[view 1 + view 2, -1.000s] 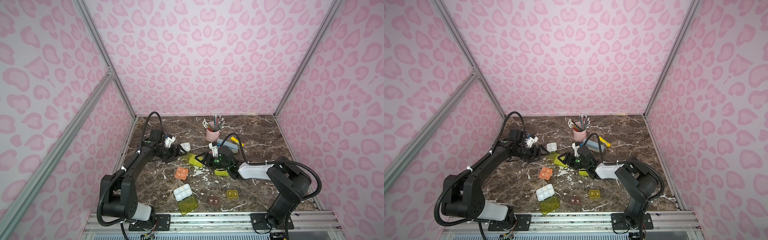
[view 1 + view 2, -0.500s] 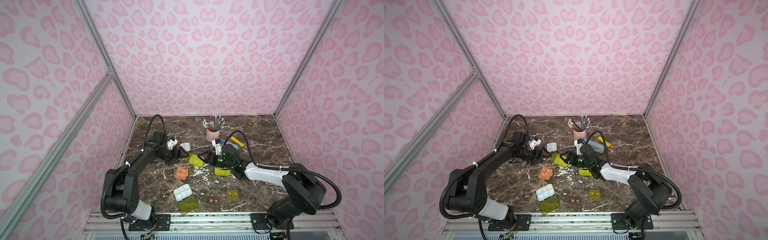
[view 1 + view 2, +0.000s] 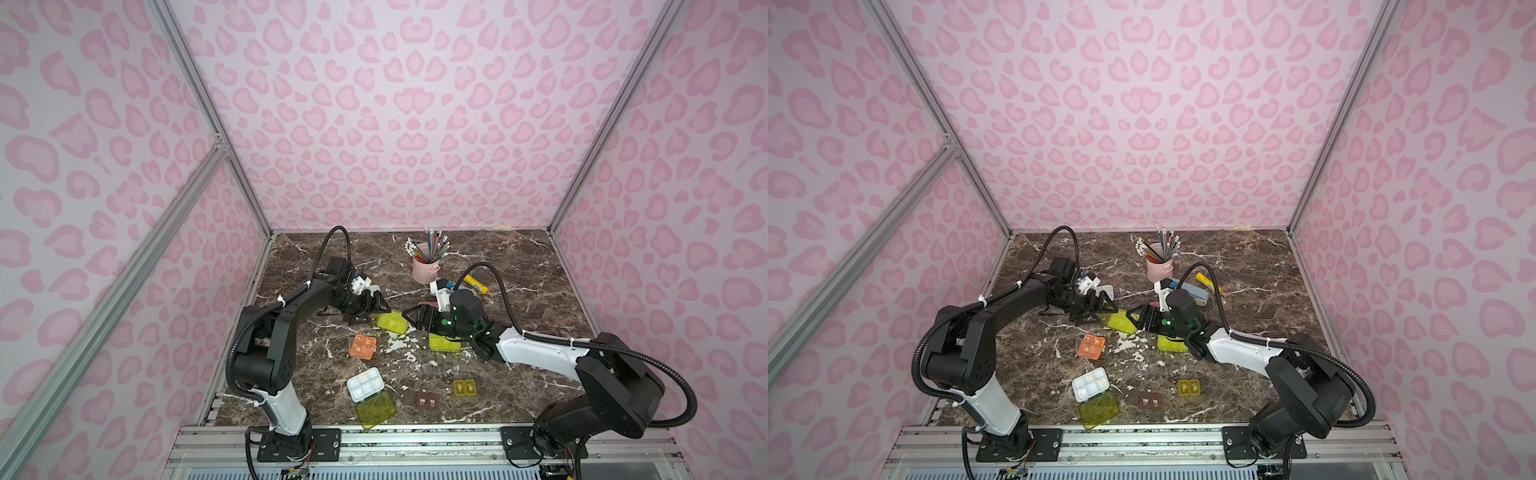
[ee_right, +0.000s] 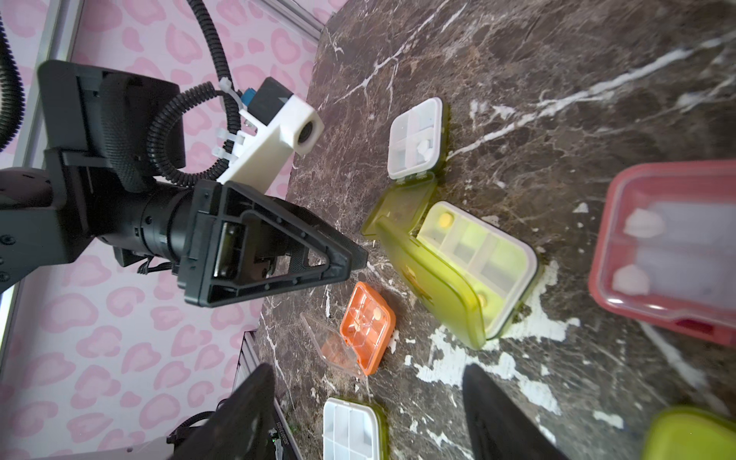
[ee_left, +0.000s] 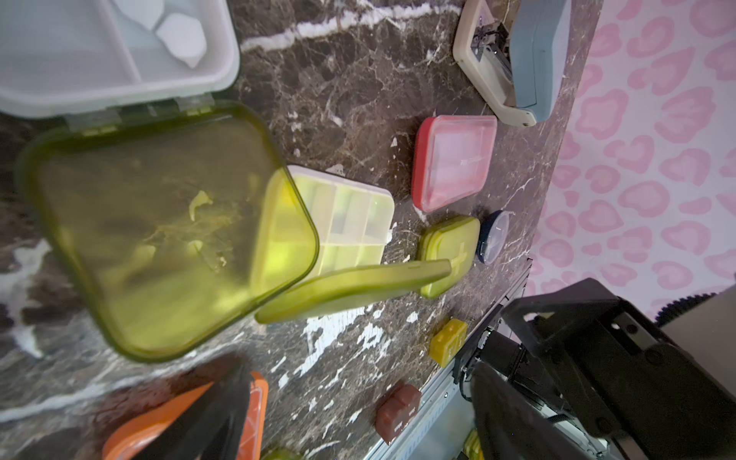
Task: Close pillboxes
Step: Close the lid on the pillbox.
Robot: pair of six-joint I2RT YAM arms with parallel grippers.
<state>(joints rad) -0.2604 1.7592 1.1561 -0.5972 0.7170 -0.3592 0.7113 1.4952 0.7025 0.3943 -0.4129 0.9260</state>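
Observation:
Both grippers are open and empty, facing each other across a white pillbox (image 4: 478, 255) whose yellow-green lid (image 4: 434, 286) stands half raised. My left gripper (image 3: 374, 313) is at its left, my right gripper (image 3: 411, 321) at its right, neither touching it. Behind the left gripper a white pillbox (image 5: 99, 51) lies with its lid (image 5: 159, 227) flat open. The orange pillbox (image 3: 363, 346) is open, with a clear lid. Another open white pillbox (image 3: 365, 385) lies near the front. The pink (image 5: 454, 161), olive (image 5: 450, 255), dark-blue (image 5: 494, 237), brown (image 3: 428, 401) and yellow (image 3: 464, 387) pillboxes look shut.
A shut yellow-green box (image 3: 444, 344) lies under my right wrist. A pink cup of pencils (image 3: 424, 266) stands at the back, with a grey-blue stapler (image 3: 1192, 291) and a yellow glue stick (image 3: 476, 284) beside it. A metal rail (image 3: 415, 436) edges the table's front.
My left gripper has moved right, closer to the half-raised lid. My right arm has folded back, its elbow swinging right, with the gripper still beside the same box.

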